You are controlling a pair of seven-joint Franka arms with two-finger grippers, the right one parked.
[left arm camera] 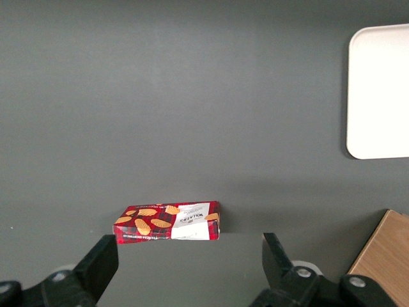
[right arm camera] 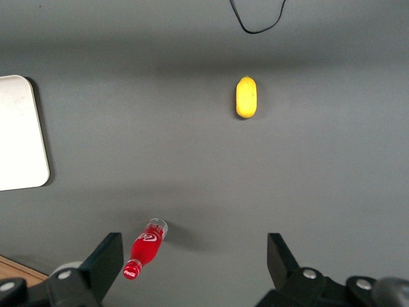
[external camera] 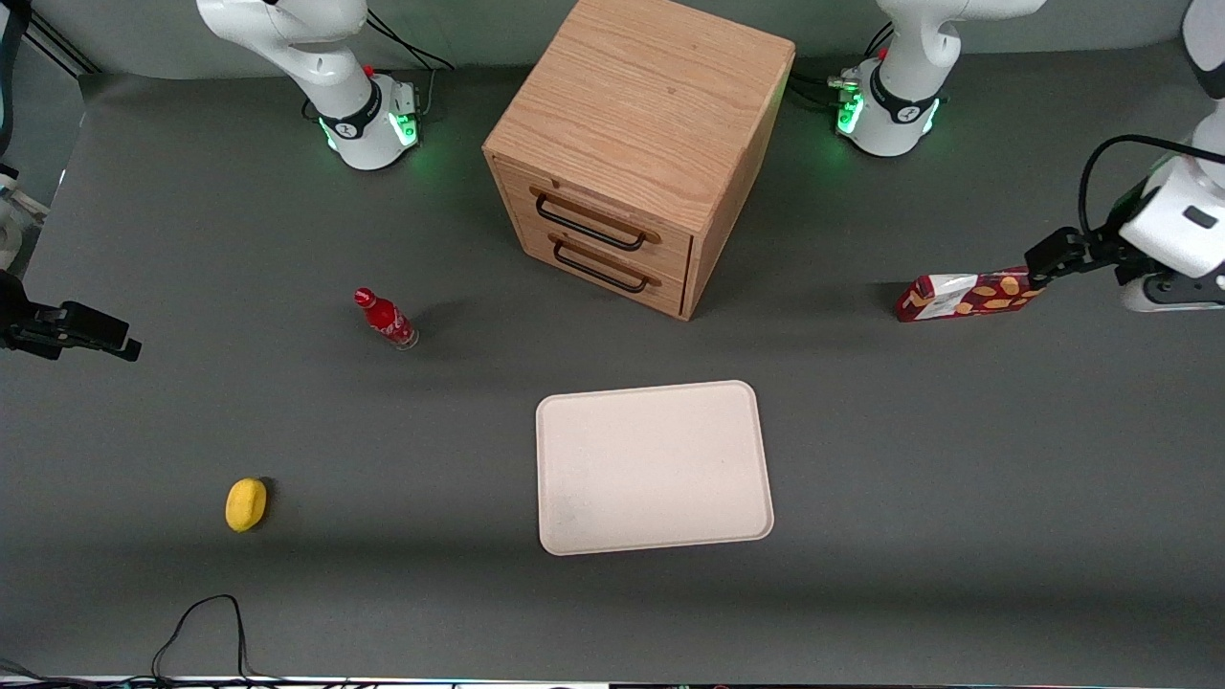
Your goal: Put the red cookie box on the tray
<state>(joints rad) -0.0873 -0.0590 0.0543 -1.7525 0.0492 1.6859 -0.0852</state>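
- The red cookie box (external camera: 967, 297) lies flat on the grey counter (external camera: 287, 593) toward the working arm's end, its white end panel pointing toward the wooden drawer cabinet (external camera: 636, 153).
- The pincer (external camera: 1048, 256) hangs at the box's outer end; from the front it appears just above or touching that end, but it is high above the box, not touching it.
- In the left wrist view the fingers (left arm camera: 96, 268) stand wide apart with nothing between them, and the box (left arm camera: 169, 222) lies on the counter between the two tips.
- The tray (external camera: 654, 467) rests near the counter's middle, nearer the front camera than the cabinet, well apart from the box, with nothing on it.
- A small red soda bottle (external camera: 386, 319) and a yellow lemon-like object (external camera: 246, 504) sit toward the parked arm's end, the yellow one nearer the front camera.
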